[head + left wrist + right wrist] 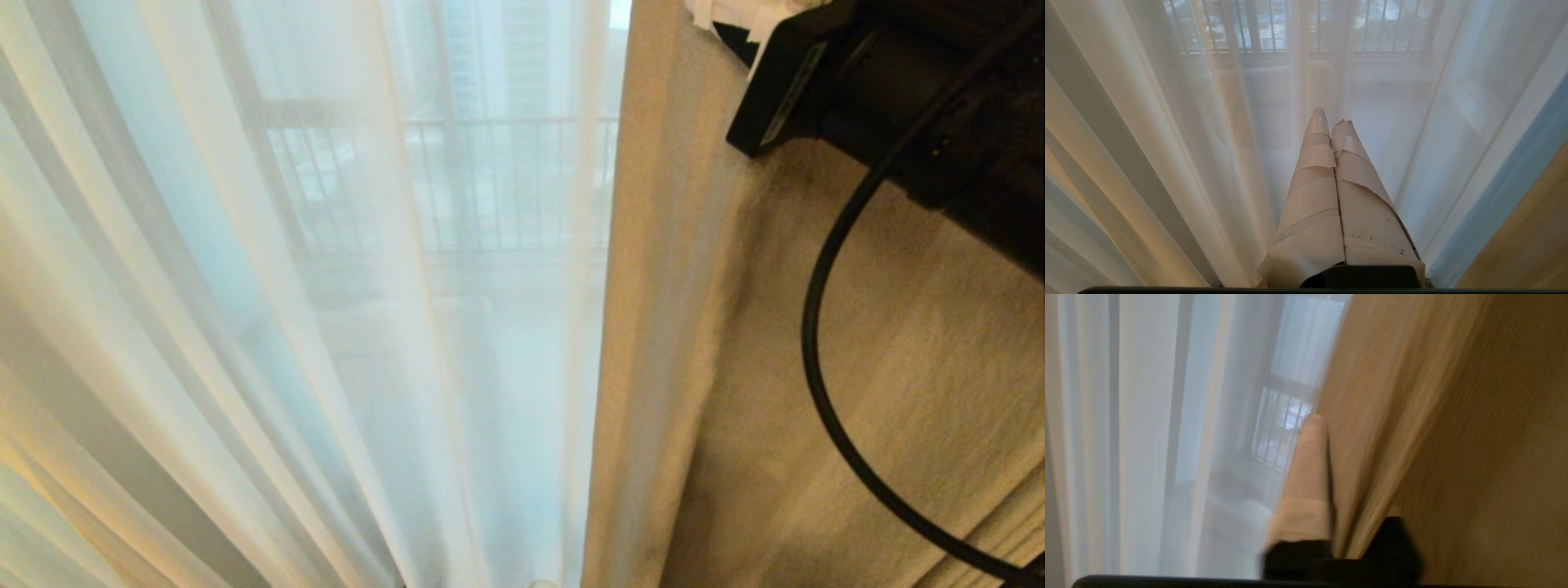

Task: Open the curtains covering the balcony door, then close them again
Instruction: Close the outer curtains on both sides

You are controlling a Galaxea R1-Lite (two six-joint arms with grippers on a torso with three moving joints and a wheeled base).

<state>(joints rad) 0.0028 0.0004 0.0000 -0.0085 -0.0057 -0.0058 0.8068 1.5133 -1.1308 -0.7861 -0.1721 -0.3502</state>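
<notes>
At three o'clock of the head view hangs the opaque beige curtain (816,367), sheer curtains (286,327) filling nine o'clock. Left wrist view: left claw (1333,118) pressed together before sheer folds. Right wrist view: right claw (1327,428) pinching the beige curtain's edge, one finger hidden.

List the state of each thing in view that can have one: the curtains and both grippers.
sheer curtain: drawn across the glass, hanging in pleats, railing visible through it.
beige curtain: hanging at the right, its edge meeting the sheer one.
left gripper: shut, empty, taped fingers pressed together, pointing at the sheer curtain.
right gripper: at the beige curtain's edge, fabric between its fingers; grip unclear.
</notes>
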